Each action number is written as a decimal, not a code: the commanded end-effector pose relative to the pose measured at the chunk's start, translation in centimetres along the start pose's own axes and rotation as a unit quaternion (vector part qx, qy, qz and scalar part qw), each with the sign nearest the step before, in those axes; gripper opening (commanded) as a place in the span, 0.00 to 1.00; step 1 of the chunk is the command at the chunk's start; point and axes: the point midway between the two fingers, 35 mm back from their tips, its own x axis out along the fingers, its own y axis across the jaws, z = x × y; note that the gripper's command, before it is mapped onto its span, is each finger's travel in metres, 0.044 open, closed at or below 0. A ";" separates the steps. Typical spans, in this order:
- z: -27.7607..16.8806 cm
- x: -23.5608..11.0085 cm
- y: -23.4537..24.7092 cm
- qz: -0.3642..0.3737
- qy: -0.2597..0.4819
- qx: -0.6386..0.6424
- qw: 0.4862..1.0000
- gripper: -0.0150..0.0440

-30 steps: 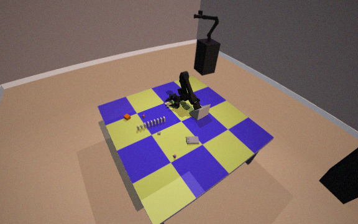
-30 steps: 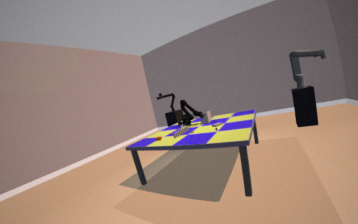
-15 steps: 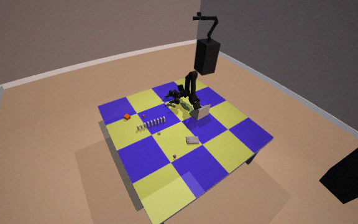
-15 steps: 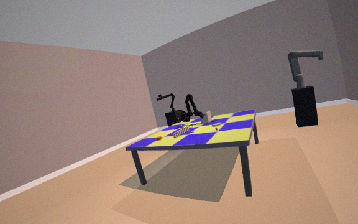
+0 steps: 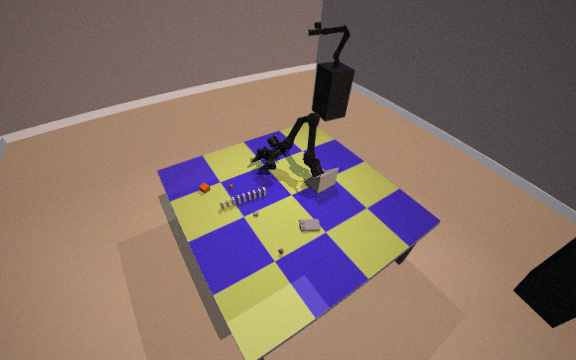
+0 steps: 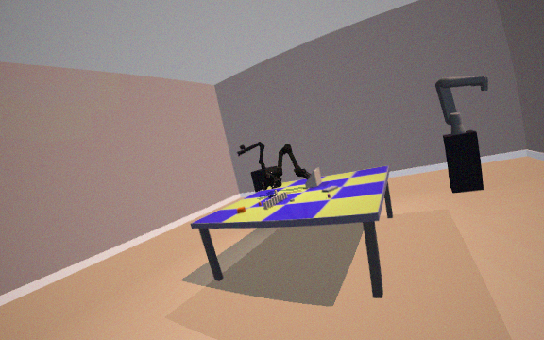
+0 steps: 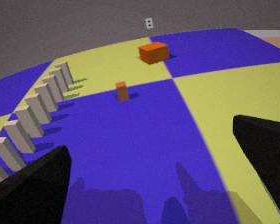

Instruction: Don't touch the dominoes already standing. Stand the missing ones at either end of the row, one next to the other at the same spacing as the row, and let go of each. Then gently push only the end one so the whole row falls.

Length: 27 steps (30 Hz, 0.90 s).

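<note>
A row of several grey dominoes (image 5: 244,197) (image 6: 274,200) (image 7: 38,106) stands upright on the checkered table (image 5: 348,270). In the wrist view it runs along the left side. My gripper (image 5: 262,161) (image 7: 152,140) is open wide, low over a blue square behind the near end of the row. Nothing shows between its fingers. The row lies to the left of the fingers and apart from them.
An orange block (image 5: 204,187) (image 7: 153,52) (image 6: 241,209) and a small red-brown block (image 5: 231,186) (image 7: 122,91) lie beyond the row. A small grey cube (image 5: 255,214), a flat grey plate (image 5: 309,225), a tiny pink cube (image 5: 281,250) and a tilted grey panel (image 5: 325,181) (image 6: 315,178) stand elsewhere on the table.
</note>
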 end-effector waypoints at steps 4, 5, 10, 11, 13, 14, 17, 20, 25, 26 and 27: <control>-1.1 2.3 1.9 0.083 0.178 -0.068 0.978 1.00; -1.3 2.2 2.4 0.106 0.214 -0.092 0.967 1.00; -1.0 -0.8 4.3 0.245 0.364 -0.256 0.861 1.00; -0.7 -1.8 4.3 0.274 0.387 -0.297 0.829 1.00; 0.2 -3.9 3.9 0.329 0.424 -0.382 0.752 1.00; 0.8 -5.1 3.4 0.354 0.438 -0.426 0.708 1.00; 2.0 -6.9 2.3 0.389 0.454 -0.498 0.628 1.00; 2.7 -7.8 1.5 0.405 0.460 -0.535 0.582 1.00; 2.7 -7.8 1.5 0.405 0.460 -0.535 0.582 1.00; 2.7 -7.8 1.5 0.405 0.460 -0.535 0.582 1.00; 2.7 -7.8 1.5 0.405 0.460 -0.535 0.582 1.00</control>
